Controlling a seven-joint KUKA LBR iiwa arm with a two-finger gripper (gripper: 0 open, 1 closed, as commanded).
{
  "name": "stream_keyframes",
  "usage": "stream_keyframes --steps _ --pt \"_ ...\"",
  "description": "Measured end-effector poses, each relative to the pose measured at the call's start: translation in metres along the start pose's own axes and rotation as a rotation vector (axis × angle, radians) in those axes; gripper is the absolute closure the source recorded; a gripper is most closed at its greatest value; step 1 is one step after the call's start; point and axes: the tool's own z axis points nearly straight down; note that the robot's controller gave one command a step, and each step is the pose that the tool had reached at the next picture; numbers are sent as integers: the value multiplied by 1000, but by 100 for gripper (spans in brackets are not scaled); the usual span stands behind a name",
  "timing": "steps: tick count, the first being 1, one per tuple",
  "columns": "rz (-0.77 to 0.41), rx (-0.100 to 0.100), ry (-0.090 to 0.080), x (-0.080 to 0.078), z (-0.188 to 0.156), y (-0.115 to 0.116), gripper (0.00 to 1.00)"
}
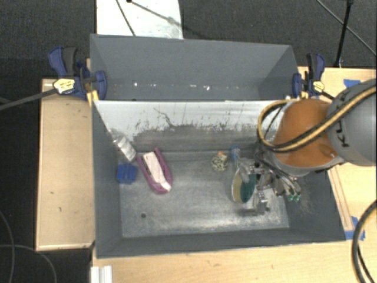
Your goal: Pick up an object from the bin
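Arm low in the right half of the grey bin [194,220], beside a small cluster.
The gripper [260,194] sits lower right of centre, below the orange wrist cover [301,135], touching or just beside a teal thing [247,185] and a pale disc [236,188]. Above these lie a speckled bit [220,162] and a small blue piece [235,153]. At left: a blue block [126,173], a purple-and-pink object [156,171] and a clear wrapper [124,147].

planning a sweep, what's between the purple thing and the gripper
Between the purple thing and the gripper the bin floor is bare, as the camera view shows. A small speckled thing lies just off that line, nearer the far wall.
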Motion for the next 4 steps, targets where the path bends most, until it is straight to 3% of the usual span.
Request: stream_keyframes --steps 1,2,3,4 --pt "0 1 -1 -1 -3 1 100" --pt "-99 0 -3 3 -187 3 100" --pt "-95 -3 5 5 -183 4 0" --pt "-204 -7 14 12 -64 29 0"
